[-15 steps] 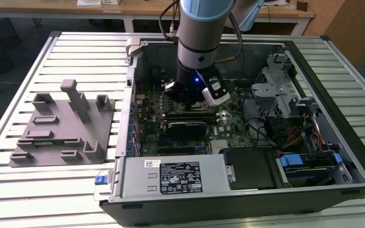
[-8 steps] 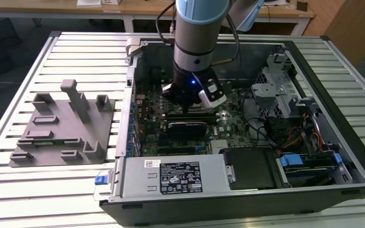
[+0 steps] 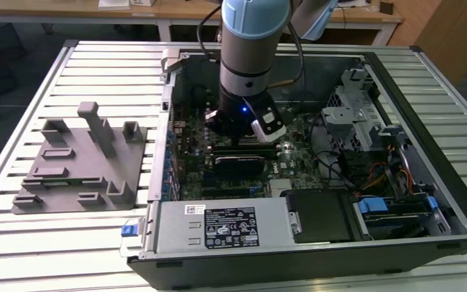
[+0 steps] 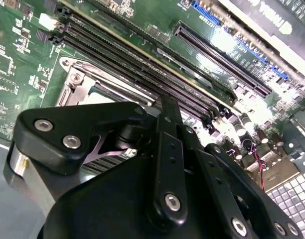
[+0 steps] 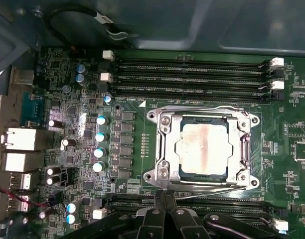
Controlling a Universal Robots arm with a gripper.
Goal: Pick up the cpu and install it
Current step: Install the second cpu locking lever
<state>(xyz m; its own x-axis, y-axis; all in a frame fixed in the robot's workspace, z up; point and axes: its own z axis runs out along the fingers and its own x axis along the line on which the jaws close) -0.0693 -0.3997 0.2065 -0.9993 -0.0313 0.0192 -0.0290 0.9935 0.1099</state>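
Gripper fingers together, holding nothing, tips just beside the socket frame edge. The cpu sits flat inside that frame on the green board. Exterior view: arm inside the open computer case; grey tray well apart, toward the exterior view's left.

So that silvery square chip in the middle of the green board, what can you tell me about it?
That is the cpu, seen in the first wrist view: a small flat square with a pale metal top, smudged with a dull pinkish-brown stain across its middle. It lies flat and level inside the metal socket frame on the green motherboard, with rows of black memory slots running along two sides of the socket. The frame's rim borders all four edges. The gripper sits just beside the socket, not touching the chip.
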